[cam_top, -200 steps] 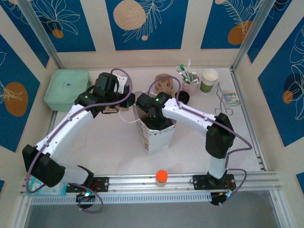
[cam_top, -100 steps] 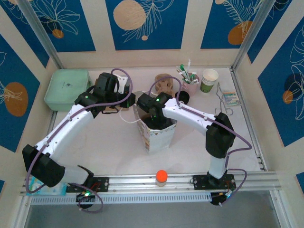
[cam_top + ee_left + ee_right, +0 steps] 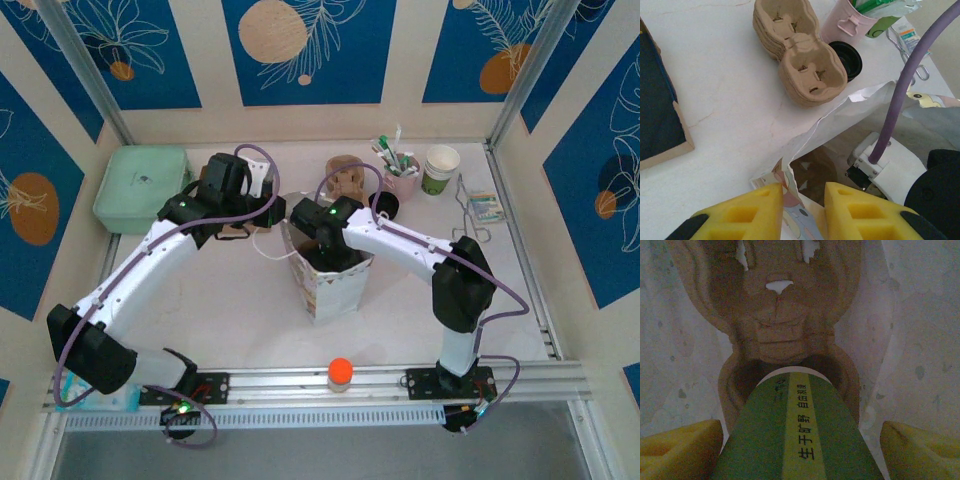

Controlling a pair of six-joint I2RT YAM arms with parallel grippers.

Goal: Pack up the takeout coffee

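A paper bag (image 3: 335, 288) stands open in the middle of the table. My left gripper (image 3: 274, 214) is at the bag's left rim (image 3: 805, 145), and in the left wrist view (image 3: 804, 200) its yellow fingers stand part open over the torn printed edge. My right gripper (image 3: 326, 250) reaches down inside the bag. There (image 3: 800, 452) it is shut on the takeout coffee (image 3: 800, 425), a green-banded cup spanning the gap between the fingers. The cup's lid end is hidden. Its foot sits at a well of a brown pulp carrier (image 3: 780, 325) lying on the bag's floor.
A stack of pulp carriers (image 3: 345, 177) and a black lid (image 3: 386, 207) lie behind the bag. A pink utensil cup (image 3: 400, 180), a lidless cup (image 3: 440, 168) and a wire rack (image 3: 470, 215) are back right. A green box (image 3: 140, 187) sits back left, an orange-capped bottle (image 3: 340, 374) at the front rail.
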